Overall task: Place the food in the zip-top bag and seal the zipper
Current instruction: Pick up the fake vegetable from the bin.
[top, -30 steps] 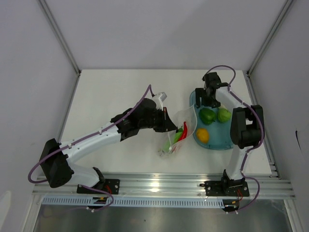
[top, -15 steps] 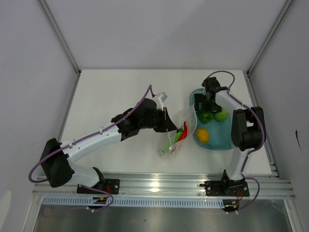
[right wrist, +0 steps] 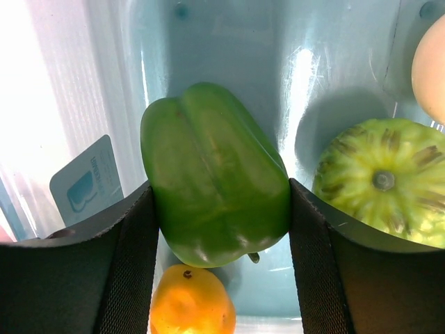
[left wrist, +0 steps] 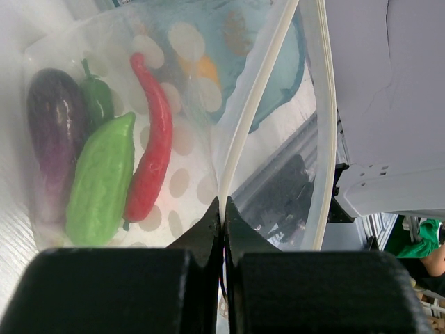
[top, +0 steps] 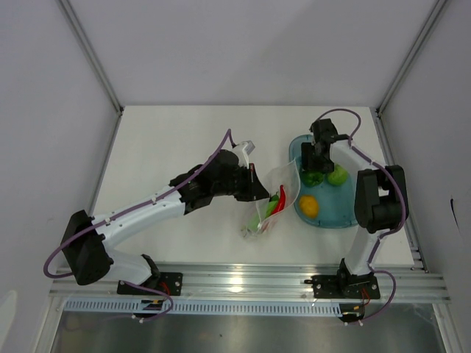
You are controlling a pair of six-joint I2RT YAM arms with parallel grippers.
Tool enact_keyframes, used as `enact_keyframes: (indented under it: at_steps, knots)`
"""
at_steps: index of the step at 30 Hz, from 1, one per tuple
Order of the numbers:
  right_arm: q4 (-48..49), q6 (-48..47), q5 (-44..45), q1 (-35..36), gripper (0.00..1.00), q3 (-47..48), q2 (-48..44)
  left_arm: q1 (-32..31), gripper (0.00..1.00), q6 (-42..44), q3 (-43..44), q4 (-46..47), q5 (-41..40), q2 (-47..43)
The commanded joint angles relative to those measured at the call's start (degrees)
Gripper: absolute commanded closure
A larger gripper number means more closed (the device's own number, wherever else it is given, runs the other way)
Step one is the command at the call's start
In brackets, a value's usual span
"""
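Observation:
The clear zip-top bag (top: 274, 193) stands open at mid-table, and my left gripper (top: 257, 188) is shut on its rim. In the left wrist view the jaws (left wrist: 224, 209) pinch the white zipper (left wrist: 254, 104) strip. Inside the bag lie a purple eggplant (left wrist: 49, 139), a green cucumber (left wrist: 101, 181), a red chili (left wrist: 153, 160) and a small dark green piece (left wrist: 97, 101). My right gripper (top: 313, 173) is down in the teal tray (top: 330, 219). Both its pads touch the sides of a green pepper (right wrist: 215, 174). The pepper still rests in the tray.
Also in the tray are a yellow-orange fruit (right wrist: 191, 303), a striped round green fruit (right wrist: 379, 181) and a pale orange piece (right wrist: 431, 62) at its edge. The tray (right wrist: 229, 56) sits right beside the bag's open mouth. White walls enclose the table on three sides.
My right gripper was already low and wide open, and has narrowed until its pads meet the green pepper. The left arm and the bag have not moved.

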Motion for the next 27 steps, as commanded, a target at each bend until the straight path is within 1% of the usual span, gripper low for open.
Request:
enact_keyframes:
  at_steps: [1,2,3,4,6,11,12,14,15,18,19,20,21,22,23,24,25,27]
  knots:
    - [0.4,0.7,0.5,0.2,0.60,-1.4,-1.3,0.3,0.99,0.7,0.5,1.1,0.7,-0.2]
    - [0.5,1.3,1.0,0.2,0.61,-1.6,-1.7,0.3,0.99,0.5,0.2,1.1,0.7,-0.2]
    - [0.6,1.5,1.5,0.1,0.72,-1.7,-2.2,0.3,0.99,0.5,0.5,1.2,0.8,-0.3]
    - [0.7,1.9,2.0,0.1,0.77,-1.9,-3.0,0.3,0.99,0.5,0.4,1.1,0.8,-0.2]
    - [1.7,3.0,1.9,0.1,0.84,-3.0,-6.7,0.3,0.99,0.5,0.6,1.0,0.9,0.0]
    - [-1.4,5.4,1.7,0.2,0.86,-2.6,-14.9,0.3,0.99,0.8,2.0,-0.8,0.5,0.4]
    - [-2.1,6.5,1.6,0.2,0.86,-2.6,-18.3,0.3,0.99,0.8,2.4,-1.1,0.4,0.5]
    - [-4.4,8.1,0.4,0.2,0.86,-2.6,-22.1,0.2,0.99,0.8,3.0,-1.5,0.6,0.8]
    - [-5.1,9.6,-1.2,0.1,0.86,-2.5,-26.1,0.3,0.99,0.9,3.3,-1.5,0.6,0.9]
    - [-8.2,12.5,-3.8,0.8,0.87,-2.4,-32.5,0.3,1.00,0.8,3.5,-1.6,0.0,0.8]
    - [-8.5,15.0,-7.0,1.1,0.87,-3.0,-37.1,0.3,0.99,0.8,3.5,-1.7,-0.1,0.8]
    - [-9.1,16.2,-8.3,1.8,0.88,-3.3,-39.3,0.3,1.00,0.8,3.5,-1.7,-0.1,0.8]
    - [-9.6,17.4,-9.6,2.2,0.90,-3.3,-41.2,0.3,0.99,0.8,3.5,-1.6,-0.1,0.8]
    - [-9.9,20.0,-10.1,2.7,0.91,-3.3,-43.2,0.3,0.99,0.8,3.6,-1.4,-0.1,0.9]
    - [-10.0,21.1,-10.9,4.1,0.92,-3.2,-46.6,0.2,0.99,0.8,3.6,-1.3,-0.1,0.9]
    - [-9.9,22.1,-12.2,5.0,0.92,-3.1,-48.0,0.3,0.99,0.7,3.6,-1.2,0.0,0.8]
    - [-10.3,23.9,-12.3,6.1,0.92,-2.6,-50.3,0.3,0.99,0.7,3.3,-1.2,-0.3,0.8]
    - [-11.8,25.3,-10.4,10.3,0.92,-1.4,-51.3,0.3,0.99,0.4,3.4,-1.3,-0.3,0.8]
